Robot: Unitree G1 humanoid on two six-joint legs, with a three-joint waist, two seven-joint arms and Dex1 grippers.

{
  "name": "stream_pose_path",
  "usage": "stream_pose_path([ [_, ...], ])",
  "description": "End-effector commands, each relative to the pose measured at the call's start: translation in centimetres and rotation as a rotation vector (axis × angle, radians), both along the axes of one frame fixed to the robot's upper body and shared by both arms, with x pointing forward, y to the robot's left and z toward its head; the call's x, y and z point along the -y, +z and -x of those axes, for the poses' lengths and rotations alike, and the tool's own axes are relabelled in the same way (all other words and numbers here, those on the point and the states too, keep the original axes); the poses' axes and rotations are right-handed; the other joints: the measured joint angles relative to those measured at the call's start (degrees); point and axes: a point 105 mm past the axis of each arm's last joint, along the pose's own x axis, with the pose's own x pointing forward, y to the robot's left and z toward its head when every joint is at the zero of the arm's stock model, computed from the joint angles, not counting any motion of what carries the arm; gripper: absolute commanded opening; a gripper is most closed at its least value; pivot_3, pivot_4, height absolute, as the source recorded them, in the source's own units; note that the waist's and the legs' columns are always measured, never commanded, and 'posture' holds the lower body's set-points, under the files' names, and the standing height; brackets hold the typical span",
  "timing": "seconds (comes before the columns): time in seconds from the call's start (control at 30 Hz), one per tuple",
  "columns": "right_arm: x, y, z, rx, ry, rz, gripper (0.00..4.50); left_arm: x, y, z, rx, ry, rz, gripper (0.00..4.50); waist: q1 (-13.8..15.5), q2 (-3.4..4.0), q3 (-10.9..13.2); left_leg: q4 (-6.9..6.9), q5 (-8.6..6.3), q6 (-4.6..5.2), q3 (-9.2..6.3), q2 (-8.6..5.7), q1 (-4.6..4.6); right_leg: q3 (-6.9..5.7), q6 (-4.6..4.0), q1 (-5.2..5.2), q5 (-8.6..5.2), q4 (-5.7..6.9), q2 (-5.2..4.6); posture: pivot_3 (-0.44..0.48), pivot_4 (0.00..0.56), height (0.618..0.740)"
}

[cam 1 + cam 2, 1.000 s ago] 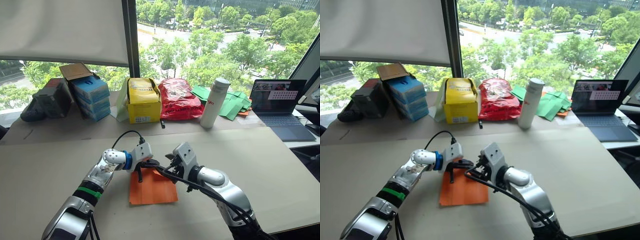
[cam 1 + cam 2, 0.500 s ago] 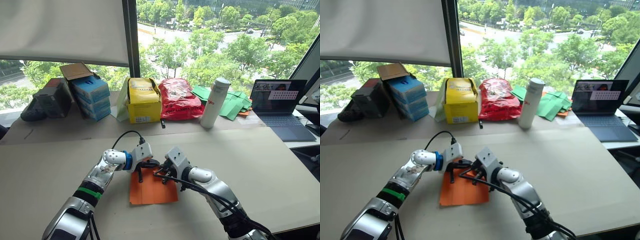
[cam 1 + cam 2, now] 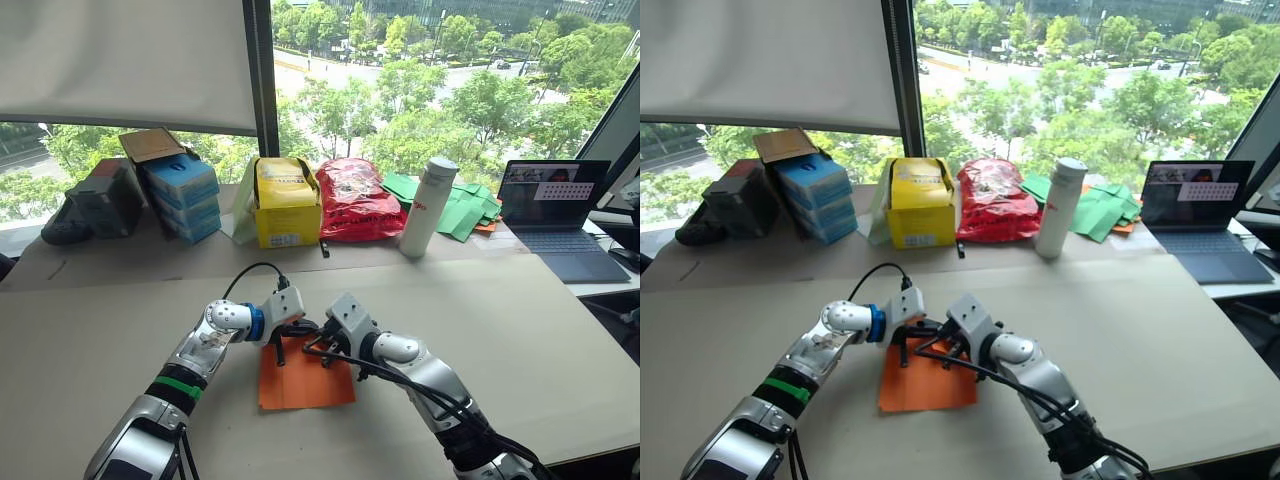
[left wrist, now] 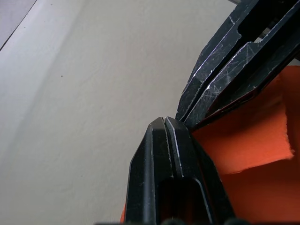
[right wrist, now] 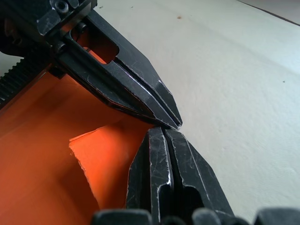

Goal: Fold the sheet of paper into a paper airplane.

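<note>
Room: beige table by a window, boxes and green sheets along the far edge.
Paper: sheet of paper lies flat near the front edge, hardly folded.
Left gripper: pressed closed at the paper's far edge.
Right gripper: likewise closed, tip meeting the left's.
Left to do: apparently nearly every fold.

Silver arms, blue and green bands on left, black cables

Left pincer closed, right pincer closed, tips touching
</note>
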Motion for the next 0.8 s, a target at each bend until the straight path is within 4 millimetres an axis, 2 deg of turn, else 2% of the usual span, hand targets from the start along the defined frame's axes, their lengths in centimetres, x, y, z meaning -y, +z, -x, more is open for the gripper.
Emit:
stream_pose_path([
  [0.03,1.1,-3.2,1.4,-0.125,-0.018,0.076,0.05,-0.8,-2.0,0.6,-0.058,0.014,-0.063,0.0,0.0,-0.01,0.0,0.0,0.0,0.0,0.0,0.0,0.0,0.0,0.0,0.0,0.0,-0.01,-0.02,0.0,0.15,0.74],
  [0.37,2.2,-3.4,2.4,-0.15,-0.044,0.083,0.05,-0.9,-2.0,0.5,-0.055,0.016,-0.066,0.0,0.1,-0.02,0.0,-0.01,-0.04,0.07,-0.01,-0.01,0.0,-0.03,0.01,0.02,-0.01,-0.05,-0.12,0.0,0.15,0.74],
  [0.8,4.6,-4.4,4.8,-0.176,-0.073,0.165,0.05,-1.0,-2.0,0.5,-0.055,0.013,-0.071,0.0,0.2,-0.05,-0.1,-0.01,-0.15,0.25,-0.03,-0.02,-0.01,-0.22,0.04,0.06,-0.02,-0.12,-0.45,0.0,0.15,0.74],
])
